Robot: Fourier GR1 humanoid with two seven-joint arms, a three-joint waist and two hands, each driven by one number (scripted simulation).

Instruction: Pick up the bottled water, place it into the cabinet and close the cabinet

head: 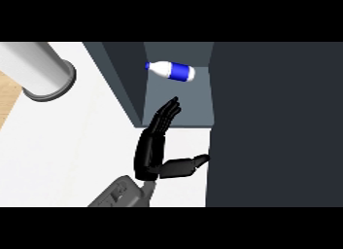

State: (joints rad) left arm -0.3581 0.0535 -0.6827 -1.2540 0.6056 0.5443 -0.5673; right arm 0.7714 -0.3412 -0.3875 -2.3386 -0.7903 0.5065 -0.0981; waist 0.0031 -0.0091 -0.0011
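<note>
Head view, looking steeply down at the counter: my hand (151,151) stood edge-on at the mouth of the open cabinet (178,104), fingers (165,115) straight and pointing far into the opening, thumb (184,165) spread out to the right toward the dark cabinet door (282,126). The hand was released and grasped nothing. Whether the thumb's tip touched the door's edge, I could not tell. Only one hand showed, with a short grey stretch of forearm (120,194) cut off at the near edge; from this picture alone I could not say for certain which of my two it was, though its thumb lay to the right.

The bottled water (171,71) lay on its side on the grey floor inside the cabinet, at the far end of the compartment, blue cap end to the left and blue label to the right. It was well apart from my fingertips. The label's print was too small to read.

The door filled the right of the frame as a flat dark slab, hiding everything behind it. The cabinet's dark left wall (124,82) ran from far to near. On the white counter (66,146) at far left stood a pale cylinder on a grey round base (48,82), its top cut off by the frame. A strip of wood-coloured surface (0,102) showed at the left edge.
</note>
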